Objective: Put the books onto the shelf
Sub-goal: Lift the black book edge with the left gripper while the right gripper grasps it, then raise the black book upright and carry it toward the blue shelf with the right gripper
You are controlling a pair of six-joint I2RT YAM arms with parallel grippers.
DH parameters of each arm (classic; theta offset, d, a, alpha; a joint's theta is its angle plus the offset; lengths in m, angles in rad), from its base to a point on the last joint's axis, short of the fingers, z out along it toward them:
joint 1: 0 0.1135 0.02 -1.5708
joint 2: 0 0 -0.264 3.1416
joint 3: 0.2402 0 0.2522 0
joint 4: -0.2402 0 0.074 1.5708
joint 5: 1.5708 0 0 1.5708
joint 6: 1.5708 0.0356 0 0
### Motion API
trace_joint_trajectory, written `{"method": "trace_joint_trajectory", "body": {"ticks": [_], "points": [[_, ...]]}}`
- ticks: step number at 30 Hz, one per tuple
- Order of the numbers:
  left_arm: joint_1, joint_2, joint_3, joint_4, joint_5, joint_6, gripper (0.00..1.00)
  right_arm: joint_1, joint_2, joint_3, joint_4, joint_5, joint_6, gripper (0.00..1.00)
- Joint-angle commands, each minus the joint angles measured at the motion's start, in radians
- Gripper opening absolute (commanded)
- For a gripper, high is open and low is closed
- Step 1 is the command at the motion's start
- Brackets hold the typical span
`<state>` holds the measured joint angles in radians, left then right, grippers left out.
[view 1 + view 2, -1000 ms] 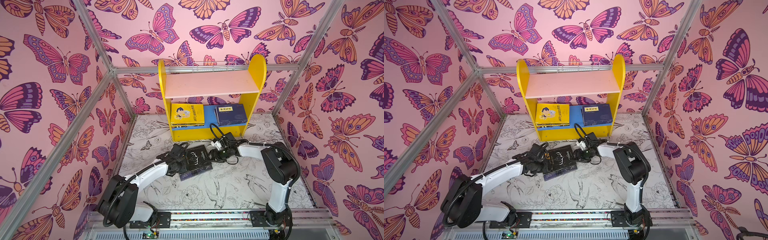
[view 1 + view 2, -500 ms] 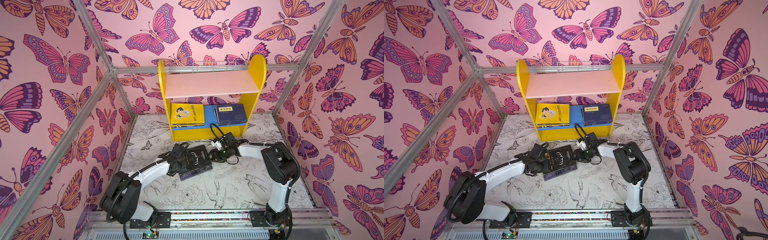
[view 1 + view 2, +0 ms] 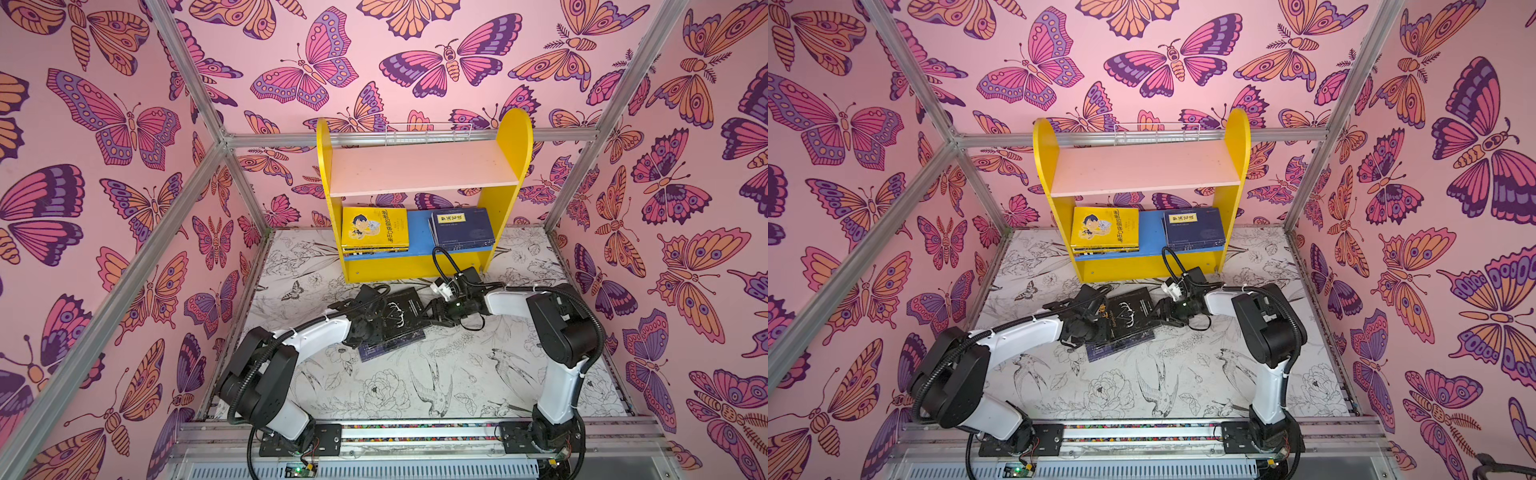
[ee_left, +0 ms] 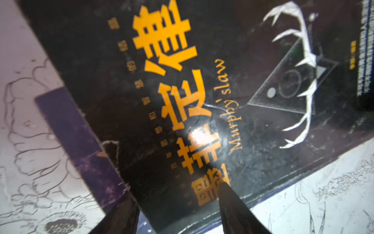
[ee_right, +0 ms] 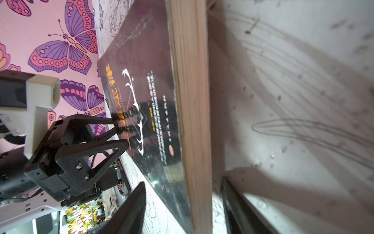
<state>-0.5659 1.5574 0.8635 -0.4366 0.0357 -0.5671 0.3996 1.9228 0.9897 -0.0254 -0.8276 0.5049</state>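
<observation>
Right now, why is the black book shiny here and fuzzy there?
Left wrist view: light bounces off the black book as a white glare patch; right wrist view: its glossy cover mirrors the left gripper, and the page edge is soft; both top views: even and sharp.

One shelf (image 3: 424, 168), two book stacks (image 3: 374, 228) (image 3: 463, 228), two loose books (image 3: 401, 311) (image 3: 376, 351), two tools (image 4: 174, 191) (image 5: 183, 180).

shelf (image 3: 419, 170) sits at worktop (image 3: 415, 386) rear. On its lower board (image 3: 417, 232): left stack (image 3: 374, 228), right stack (image 3: 463, 228), apart. Before it, top book (image 3: 405, 316) lies on bottom book (image 3: 376, 352); left gripper (image 3: 371, 318) at its left edge, right gripper (image 3: 428, 313) opposite.
</observation>
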Motion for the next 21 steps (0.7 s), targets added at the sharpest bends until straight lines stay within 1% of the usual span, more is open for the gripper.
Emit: {"method": "trace_joint_trajectory", "body": {"ticks": [1, 3, 6, 9, 13, 15, 17, 21], "points": [[-0.014, 0.040, 0.008, 0.005, 0.041, 0.029, 0.62, -0.030, -0.031, -0.065, 0.115, -0.049, 0.094, 0.51], [-0.014, 0.051, 0.012, 0.003, 0.048, 0.034, 0.62, -0.042, -0.047, -0.098, 0.225, -0.091, 0.165, 0.44], [-0.013, 0.069, 0.020, 0.003, 0.060, 0.041, 0.62, -0.044, -0.071, -0.117, 0.334, -0.137, 0.233, 0.36], [-0.014, 0.086, 0.028, 0.003, 0.071, 0.047, 0.61, -0.045, -0.101, -0.130, 0.410, -0.157, 0.291, 0.29], [-0.015, 0.104, 0.038, 0.004, 0.085, 0.053, 0.61, -0.045, -0.131, -0.142, 0.491, -0.162, 0.369, 0.22], [-0.015, 0.110, 0.041, 0.005, 0.091, 0.055, 0.61, -0.045, -0.141, -0.153, 0.547, -0.154, 0.415, 0.21], [-0.015, 0.112, 0.045, 0.005, 0.093, 0.059, 0.61, -0.042, -0.145, -0.158, 0.596, -0.142, 0.453, 0.21], [-0.016, 0.112, 0.042, 0.014, 0.108, 0.062, 0.61, -0.029, -0.144, -0.151, 0.593, -0.117, 0.456, 0.23]]}}
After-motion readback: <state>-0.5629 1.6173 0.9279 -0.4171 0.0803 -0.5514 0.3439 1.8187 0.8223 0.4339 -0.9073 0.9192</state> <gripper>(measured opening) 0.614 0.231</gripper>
